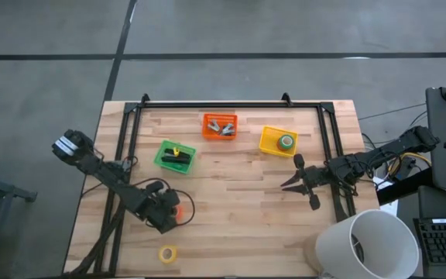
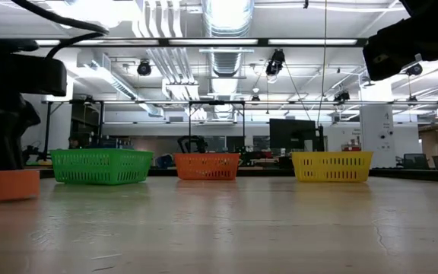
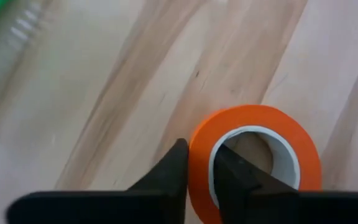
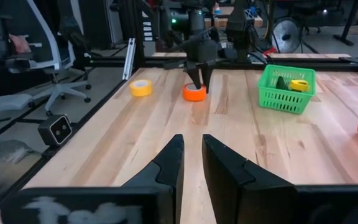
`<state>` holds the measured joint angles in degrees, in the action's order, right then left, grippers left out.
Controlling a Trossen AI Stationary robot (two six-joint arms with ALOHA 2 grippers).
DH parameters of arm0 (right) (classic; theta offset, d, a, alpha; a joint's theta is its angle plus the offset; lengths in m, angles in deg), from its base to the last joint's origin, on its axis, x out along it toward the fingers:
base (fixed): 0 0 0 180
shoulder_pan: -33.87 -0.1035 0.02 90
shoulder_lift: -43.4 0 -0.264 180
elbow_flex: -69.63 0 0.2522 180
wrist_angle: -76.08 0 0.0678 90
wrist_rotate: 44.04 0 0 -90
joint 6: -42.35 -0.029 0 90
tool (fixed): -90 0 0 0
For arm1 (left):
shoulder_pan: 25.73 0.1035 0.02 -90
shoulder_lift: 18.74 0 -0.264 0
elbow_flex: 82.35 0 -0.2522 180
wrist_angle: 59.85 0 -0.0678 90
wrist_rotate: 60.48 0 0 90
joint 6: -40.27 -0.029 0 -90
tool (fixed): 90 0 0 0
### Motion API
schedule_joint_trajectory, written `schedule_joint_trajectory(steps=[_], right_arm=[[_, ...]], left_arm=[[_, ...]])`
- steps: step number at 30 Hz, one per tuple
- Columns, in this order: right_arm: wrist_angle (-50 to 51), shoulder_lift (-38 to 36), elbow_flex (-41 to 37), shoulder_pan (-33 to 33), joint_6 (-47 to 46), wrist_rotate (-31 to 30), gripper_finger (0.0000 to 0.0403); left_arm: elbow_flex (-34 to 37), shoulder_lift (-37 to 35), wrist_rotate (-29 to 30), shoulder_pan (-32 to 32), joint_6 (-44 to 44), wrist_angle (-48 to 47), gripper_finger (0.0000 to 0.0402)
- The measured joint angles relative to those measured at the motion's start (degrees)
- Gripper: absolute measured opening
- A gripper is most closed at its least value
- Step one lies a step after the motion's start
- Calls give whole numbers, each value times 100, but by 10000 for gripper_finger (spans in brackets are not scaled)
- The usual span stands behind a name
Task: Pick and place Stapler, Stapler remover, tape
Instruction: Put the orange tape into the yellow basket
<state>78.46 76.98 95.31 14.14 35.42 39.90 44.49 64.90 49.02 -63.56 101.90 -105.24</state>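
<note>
An orange tape roll [image 3: 291, 130] lies flat on the wooden table, near its left front. My left gripper [image 1: 175, 211] comes down on the roll and is shut on its wall. A yellow tape roll [image 1: 167, 253] lies near the front edge. The green basket [image 1: 161, 157] holds a black stapler [image 1: 173, 160] and a yellow item [image 1: 178, 151]. Grey stapler removers [image 1: 220, 126] lie in the orange basket, and a green roll [image 1: 286, 142] in the yellow basket. My right gripper [image 4: 192, 146] hovers at the table's right with a narrow gap and nothing between its fingers. My left gripper pinches the orange roll's wall [image 3: 199, 155] on the side nearest the arm. One finger [image 3: 241, 177] is inside the centre hole and the other [image 3: 166, 177] is outside. The fingers slant down from above. The roll lies flat on the table.
The three baskets stand in a row along the table's far side. A black rail frame [image 1: 231, 105] runs round the table's edges. A large white cylinder [image 1: 370, 244] stands at the front right corner. Bare wood lies in the table's middle.
</note>
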Motion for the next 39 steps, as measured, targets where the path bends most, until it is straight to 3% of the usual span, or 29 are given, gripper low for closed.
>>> schedule_joint_trajectory(steps=[7, 12, 18, 22, 29, 32, 39], right_arm=[[-4, 0, -6, 0, -281, 2, 52], [-43, 37, -60, 0, -330, 2, 52], [-791, 393, -168, 0, -600, 138, 53], [-1377, 872, -159, -2, -663, 165, 74], [-2849, 2003, -151, 37, -613, -49, 147], [-3377, 2429, -104, 99, -585, -357, 172], [-3968, 3355, 330, 127, -487, -359, 192]], left_arm=[[13, -24, 880, 30, -182, 513, 42], [13, -26, 2089, 122, -627, 1570, 68], [11, -31, 3485, 547, -1116, 3005, 53], [13, 16, 3499, 966, -1811, 4164, 48], [20, 227, 3052, 1531, -3289, 6311, 59], [17, 315, 2913, 1686, -3610, 6858, 56], [-386, 790, 2430, 1970, -3790, 7425, 57]])
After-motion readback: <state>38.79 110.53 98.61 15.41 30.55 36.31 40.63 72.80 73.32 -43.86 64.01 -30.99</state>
